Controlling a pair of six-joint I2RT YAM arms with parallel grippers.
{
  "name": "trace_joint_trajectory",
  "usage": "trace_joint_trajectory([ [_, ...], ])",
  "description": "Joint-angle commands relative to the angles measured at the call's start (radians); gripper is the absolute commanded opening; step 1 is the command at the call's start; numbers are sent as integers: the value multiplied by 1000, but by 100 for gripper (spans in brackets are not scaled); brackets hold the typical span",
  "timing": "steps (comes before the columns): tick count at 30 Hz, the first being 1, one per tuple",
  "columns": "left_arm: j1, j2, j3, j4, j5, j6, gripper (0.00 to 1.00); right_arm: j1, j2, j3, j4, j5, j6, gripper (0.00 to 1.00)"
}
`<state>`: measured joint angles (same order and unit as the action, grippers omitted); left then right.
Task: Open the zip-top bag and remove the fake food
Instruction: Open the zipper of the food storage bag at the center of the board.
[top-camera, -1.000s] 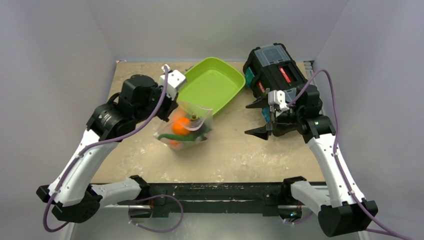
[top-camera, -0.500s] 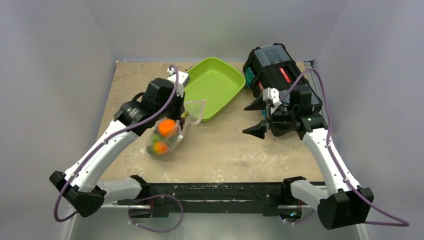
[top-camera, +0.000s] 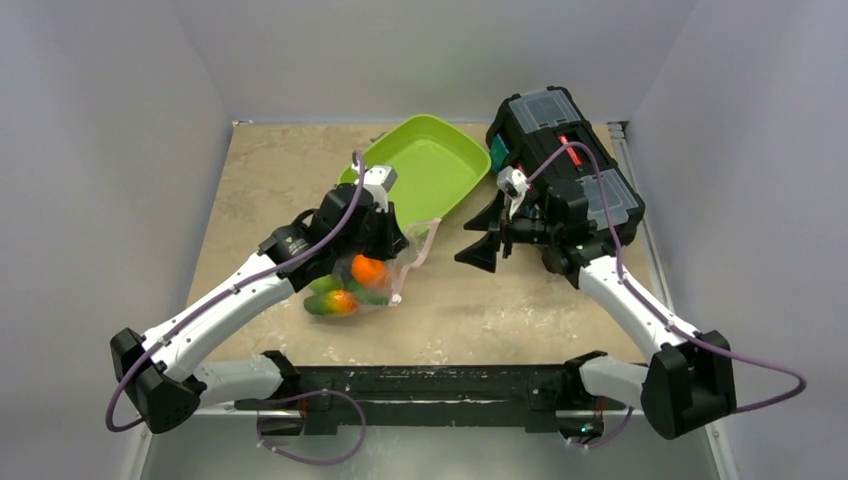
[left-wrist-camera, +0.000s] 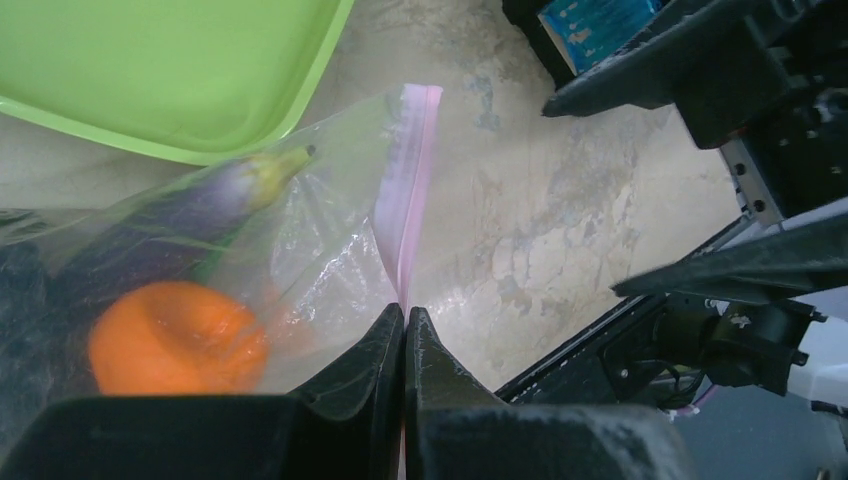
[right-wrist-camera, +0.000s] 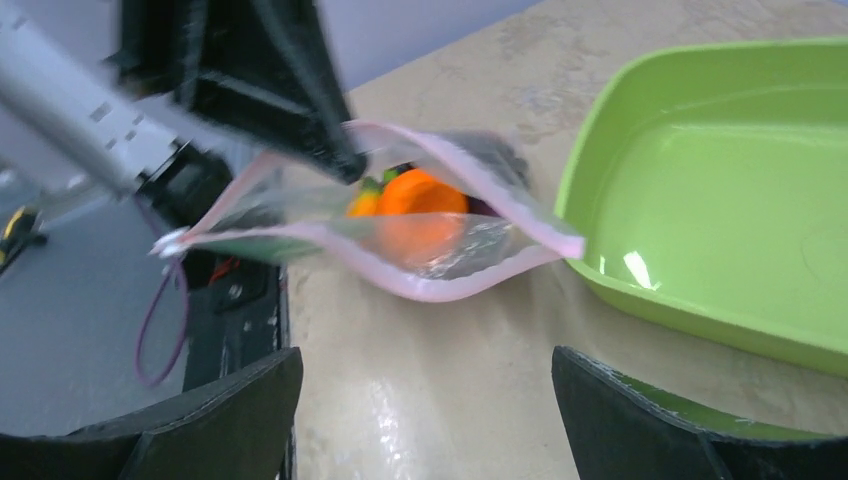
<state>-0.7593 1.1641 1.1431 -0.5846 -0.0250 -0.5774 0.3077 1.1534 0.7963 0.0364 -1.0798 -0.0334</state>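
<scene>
Left gripper (left-wrist-camera: 403, 330): clenched tight, and I've got the bag's pink zip strip (left-wrist-camera: 410, 190) pinched right between my fingertips, one lip of it only.

Right gripper (right-wrist-camera: 425, 370): jaws flung wide, nothing in them. I'm squared up to the bag's mouth, near it but not touching.

Bag (right-wrist-camera: 430, 255): mid-table, just in front of the tray's near corner, under my left gripper. The mouth gapes toward my right gripper, and the pink strip is parted into a loop. Whether its bottom rests on the table (top-camera: 500, 310) I can't tell.

Food (top-camera: 345, 290): all inside the bag. An orange (left-wrist-camera: 175, 335) sits closest to my left fingers, an eggplant (left-wrist-camera: 200, 205) with a green stem lies beyond it pointing toward the tray, and a green piece (top-camera: 322, 284) shows at the bag's lower end from above. The rest is too crinkled over to name.

Tray (top-camera: 425, 170): lime green, behind the bag, its near edge just beside the bag's mouth.

Case (top-camera: 560, 150): black, far right of the table, beside the tray and behind my right arm.
</scene>
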Motion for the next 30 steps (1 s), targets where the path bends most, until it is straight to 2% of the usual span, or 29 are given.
trace_joint_trajectory([
  [1, -12, -50, -15, 139, -8, -93, 0, 48, 40, -54, 333, 363, 476, 94],
  [4, -17, -47, -55, 213, -12, -132, 0, 78, 78, -55, 316, 527, 650, 94],
  [7, -24, -37, -80, 262, -23, -164, 0, 102, 122, -82, 365, 518, 728, 94],
  [12, -39, -26, -121, 352, -36, -218, 0, 160, 151, -102, 439, 511, 776, 92],
  [15, -53, -10, -114, 366, -45, -231, 0, 217, 164, -89, 386, 576, 757, 90],
  [18, -57, 0, -105, 367, -30, -238, 0, 221, 183, -90, 384, 618, 787, 89],
  [20, -61, 3, -105, 372, -16, -243, 0, 222, 216, -83, 382, 630, 812, 85],
  [21, -63, 4, -105, 372, -12, -246, 0, 222, 241, -82, 396, 604, 823, 79],
  [22, -65, 7, -106, 374, -10, -247, 0, 223, 264, -77, 404, 579, 831, 68],
  [25, -66, 4, -111, 361, -26, -232, 0, 219, 274, -69, 423, 529, 820, 26],
  [27, -66, -2, -119, 336, -67, -207, 0, 203, 231, -59, 392, 534, 764, 4],
  [28, -66, -3, -121, 317, -104, -187, 0, 191, 200, -45, 357, 552, 706, 0],
  [30, -65, -7, -119, 269, -158, -145, 0, 174, 147, 13, 191, 676, 530, 0],
])
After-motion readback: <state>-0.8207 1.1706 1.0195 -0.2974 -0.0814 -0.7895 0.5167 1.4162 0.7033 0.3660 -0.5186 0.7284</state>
